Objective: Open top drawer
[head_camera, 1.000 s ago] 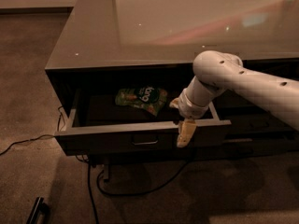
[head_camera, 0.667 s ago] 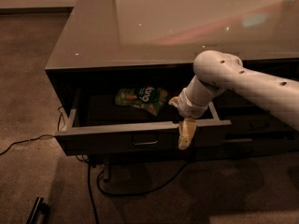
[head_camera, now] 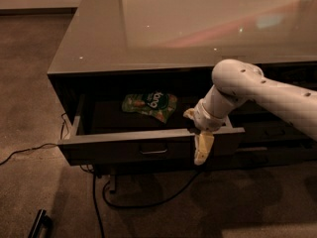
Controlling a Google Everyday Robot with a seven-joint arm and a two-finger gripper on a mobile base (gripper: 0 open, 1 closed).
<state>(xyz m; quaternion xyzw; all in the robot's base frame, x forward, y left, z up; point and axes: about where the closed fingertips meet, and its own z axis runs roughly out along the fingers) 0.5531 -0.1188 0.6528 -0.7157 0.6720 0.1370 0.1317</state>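
The top drawer point(head_camera: 124, 150) is pulled out from under the glossy grey counter. Its dark grey front has a small rectangular pull handle point(head_camera: 153, 149) at the centre. A green snack bag point(head_camera: 150, 104) lies inside on the drawer floor. My gripper point(head_camera: 202, 145) hangs over the drawer's front edge, right of the handle, on the end of the white arm point(head_camera: 257, 90). One pale finger point(head_camera: 203, 148) points down across the drawer front; the other part sits just inside the rim.
Black cables point(head_camera: 99, 192) trail on the carpet under the cabinet. A dark bar-shaped object point(head_camera: 39, 223) lies at the lower left. More grey drawers point(head_camera: 267, 133) sit to the right behind the arm.
The gripper has shifted very slightly to the right along the drawer front. The drawer stands as far out as before.
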